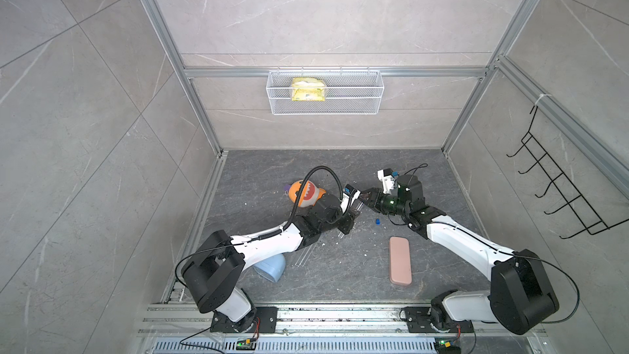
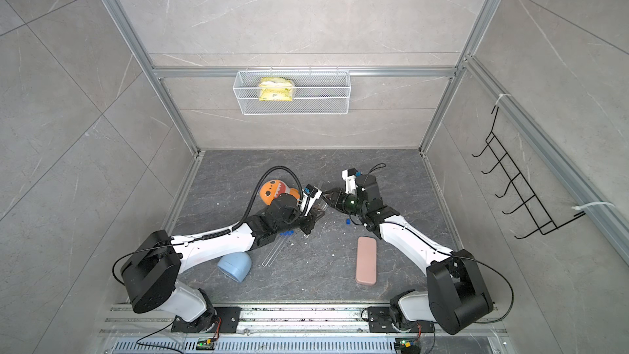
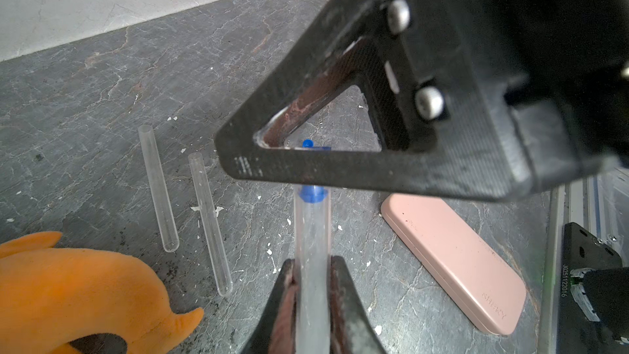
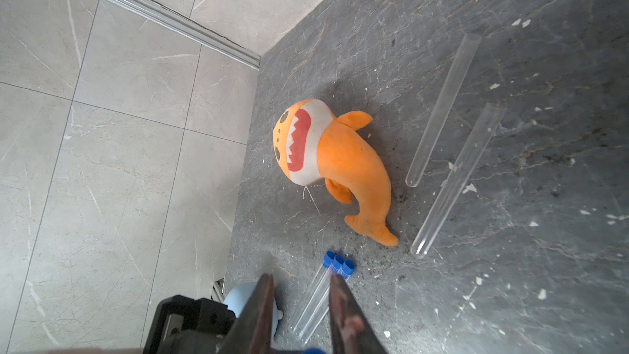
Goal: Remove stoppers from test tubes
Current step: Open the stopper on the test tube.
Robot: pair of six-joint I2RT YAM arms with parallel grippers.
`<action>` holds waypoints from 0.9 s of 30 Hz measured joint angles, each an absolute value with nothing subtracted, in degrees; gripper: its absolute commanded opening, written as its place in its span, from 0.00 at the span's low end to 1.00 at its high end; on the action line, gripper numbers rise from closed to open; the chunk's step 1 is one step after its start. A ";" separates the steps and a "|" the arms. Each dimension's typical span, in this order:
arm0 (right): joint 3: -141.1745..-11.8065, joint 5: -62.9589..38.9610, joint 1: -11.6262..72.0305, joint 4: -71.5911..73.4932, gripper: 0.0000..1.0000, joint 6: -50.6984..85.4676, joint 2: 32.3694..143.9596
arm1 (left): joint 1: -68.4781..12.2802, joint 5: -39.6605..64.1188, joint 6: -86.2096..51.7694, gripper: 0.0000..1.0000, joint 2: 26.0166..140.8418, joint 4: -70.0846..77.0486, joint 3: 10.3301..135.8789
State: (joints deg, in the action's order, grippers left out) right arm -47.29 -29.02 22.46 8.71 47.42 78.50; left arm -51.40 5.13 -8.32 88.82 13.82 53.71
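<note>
Top views: left gripper (image 1: pixel 355 214) and right gripper (image 1: pixel 365 195) meet tip to tip over the middle of the tabletop (image 1: pixel 340 171). Anything held is too thin to make out here. One loose stopper (image 1: pixel 377 222) lies on the tabletop just beside the right wrist, clear of both grippers. Pink case (image 1: pixel 400 260) lies nearer the arm bases. In a top view, three capped tubes (image 2: pixel 276 250) lie side by side against the left forearm, blue ends toward the left gripper. Shark plush (image 2: pixel 272 192) sits behind the left wrist. Blue cup (image 2: pixel 235 267) is partly under the left arm.

Left wrist: left gripper (image 3: pixel 311 267) is clamped on a clear test tube (image 3: pixel 312 233) that runs out past the fingertips. Its blue stopper (image 3: pixel 313 194) is seated in the far end. The right gripper's finger (image 3: pixel 323 168) lies straight across that stopper and hides its middle. Two uncapped tubes (image 3: pixel 158 189) lie on the tabletop, well apart from the grip.

Right wrist: right jaws stand apart with a narrow gap. A blue blob (image 4: pixel 311 350) sits between them at the frame edge; can't tell if they touch it. Capped tubes (image 4: pixel 316 301) lie beyond the fingertips, uncapped tubes (image 4: pixel 442 110) further out.
</note>
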 measured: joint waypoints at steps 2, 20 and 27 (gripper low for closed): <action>-47.22 -29.04 22.46 8.88 0.29 47.48 78.65 | -51.46 5.13 -8.32 0.10 88.82 13.82 53.71; -46.74 -29.15 22.46 9.37 0.19 48.03 79.29 | -51.51 5.17 -8.29 0.10 88.82 13.74 53.71; -46.68 -28.53 22.46 9.37 0.15 48.01 79.29 | -51.51 5.15 -8.32 0.10 88.86 13.74 53.71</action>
State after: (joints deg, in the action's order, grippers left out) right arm -46.68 -28.53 22.46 9.37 48.01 79.29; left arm -51.51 5.15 -8.32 88.86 13.74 53.71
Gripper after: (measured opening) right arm 0.175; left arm 0.167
